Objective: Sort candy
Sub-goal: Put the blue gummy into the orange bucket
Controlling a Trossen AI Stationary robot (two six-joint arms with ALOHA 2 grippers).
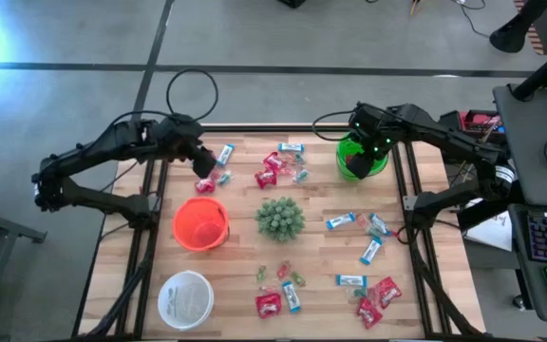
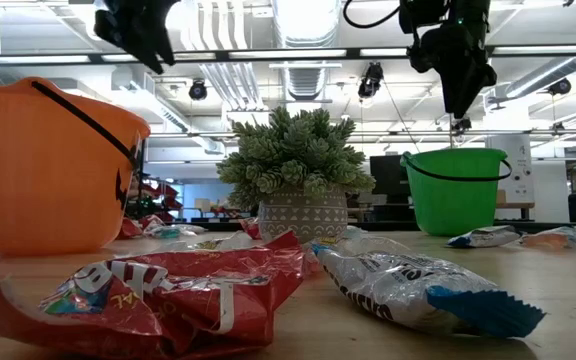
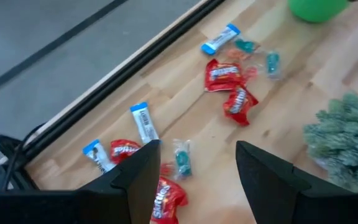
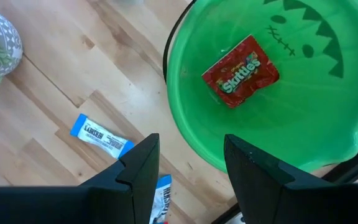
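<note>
Candy lies scattered over the wooden table [image 1: 321, 256]: red packets [image 1: 272, 169], blue-and-white bars [image 1: 341, 221] and tiny green and pink pieces [image 1: 288, 275]. My left gripper [image 1: 203, 168] hovers open above the far-left cluster, where a red packet [image 3: 124, 150], a blue-and-white bar [image 3: 143, 122] and a teal piece [image 3: 182, 159] lie below its fingers [image 3: 140, 177]. My right gripper [image 1: 362, 152] hangs open and empty over the green bucket [image 4: 303, 124]. A red Skittles packet [image 4: 241, 71] lies flat on the bucket's bottom.
An orange bucket [image 1: 200, 224] stands left of centre and a white bowl [image 1: 185, 297] at the near left. A spiky green plant [image 1: 280, 218] in a pot sits mid-table. More candy lies near the front edge [image 1: 273, 302] and at the right [image 1: 373, 296].
</note>
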